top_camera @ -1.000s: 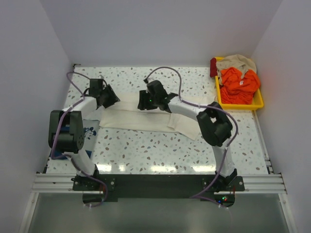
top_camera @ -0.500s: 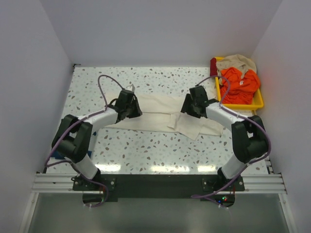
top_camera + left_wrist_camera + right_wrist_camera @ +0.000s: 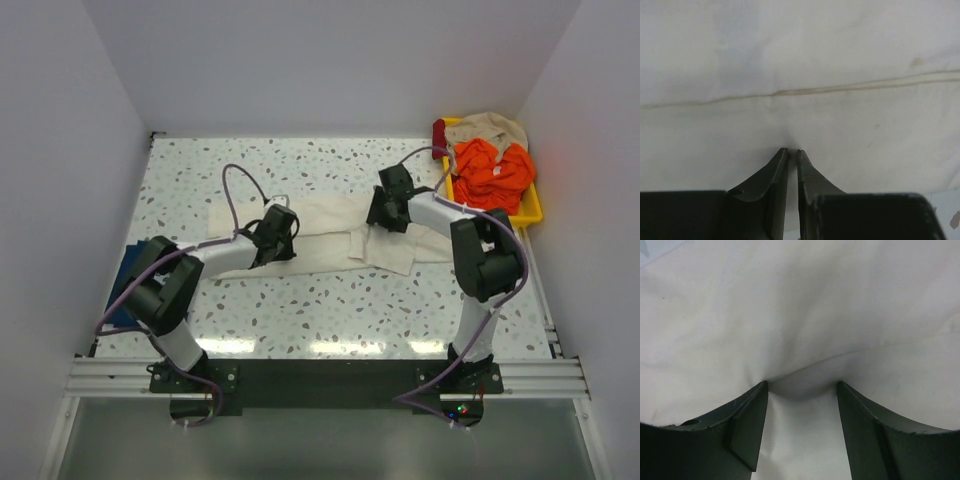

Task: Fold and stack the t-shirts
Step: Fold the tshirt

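The cream t-shirt (image 3: 325, 235) lies spread across the middle of the table, with a folded flap at its right. My left gripper (image 3: 283, 228) rests on its left part. In the left wrist view its jaws (image 3: 792, 150) are nearly together and pinch a small pucker of the cream cloth (image 3: 800, 60). My right gripper (image 3: 380, 212) rests on the shirt's right part. In the right wrist view it (image 3: 802, 385) is open, its tips pressed into the cream cloth (image 3: 790, 300), which bulges between them. The navy t-shirt (image 3: 128, 280) lies at the left edge, partly hidden by the left arm.
A yellow tray (image 3: 495, 218) stands at the back right. It holds an orange cloth (image 3: 490, 170), a beige cloth (image 3: 490, 128) and a dark red piece (image 3: 438, 138). White walls close the table on three sides.
The left gripper has moved right and nearer along the shirt. The right gripper swung right, then came back a little left and farther. The shirt still reaches about as far on the left side.
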{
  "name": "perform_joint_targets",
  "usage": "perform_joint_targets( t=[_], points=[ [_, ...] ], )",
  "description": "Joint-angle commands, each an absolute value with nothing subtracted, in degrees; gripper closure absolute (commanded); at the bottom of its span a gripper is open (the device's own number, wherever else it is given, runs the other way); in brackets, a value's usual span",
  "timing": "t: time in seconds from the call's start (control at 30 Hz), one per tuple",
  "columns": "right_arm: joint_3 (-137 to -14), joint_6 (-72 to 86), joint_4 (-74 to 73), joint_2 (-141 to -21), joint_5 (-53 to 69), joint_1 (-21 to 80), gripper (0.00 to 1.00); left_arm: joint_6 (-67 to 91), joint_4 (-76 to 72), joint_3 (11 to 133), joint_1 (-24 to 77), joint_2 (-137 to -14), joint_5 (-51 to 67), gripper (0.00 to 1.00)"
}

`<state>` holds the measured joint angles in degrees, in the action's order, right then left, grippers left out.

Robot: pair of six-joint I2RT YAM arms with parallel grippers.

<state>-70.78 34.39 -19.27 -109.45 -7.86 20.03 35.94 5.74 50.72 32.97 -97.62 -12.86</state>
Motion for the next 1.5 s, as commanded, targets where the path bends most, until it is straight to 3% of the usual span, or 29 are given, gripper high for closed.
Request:
perform_joint_targets(
  t=[0.0, 0.37, 0.47, 0.67, 0.83, 1.07, 1.23, 1.47],
  points=[
    [-75.75, 31.21, -24.33, -117.15, -6.77, 20.13, 0.39, 38.13, 11.16, 47.2, 36.37, -94.4, -11.96, 0.84],
    [-104.74, 15.74, -34.62, -135.87, -3.87, 22.93, 0.37, 49.92, 9.06, 47.8, 52.37, -95.44, -6.86, 0.85],
    [-119.03, 12.22, -39.1, -142.8, -3.43, 25.13, 0.35, 50.45, 7.12, 52.46, 54.4, -99.39, -4.84, 0.85],
    [-137.71, 8.0, -48.16, -151.17, -5.88, 25.67, 0.27, 48.61, 9.56, 66.25, 54.23, -103.97, -2.37, 0.72],
    [-137.11, 9.57, -44.21, -145.21, -3.7, 25.58, 0.15, 47.02, 10.72, 67.95, 52.3, -100.21, -3.52, 0.65],
    [-118.43, 21.7, -36.3, -127.89, -2.46, 25.58, 0.07, 43.42, 11.24, 59.51, 48.43, -93.61, -2.8, 0.69],
    [-106.46, 25.31, -31.39, -123.23, -3.43, 25.93, 0.09, 40.78, 10.37, 52.14, 48.87, -90.27, -2.63, 0.76],
    [-105.9, 25.31, -30.85, -129.53, -3.6, 25.84, 0.28, 43.32, 7.22, 46.32, 52.2, -91.49, -2.2, 0.79]
  ],
)
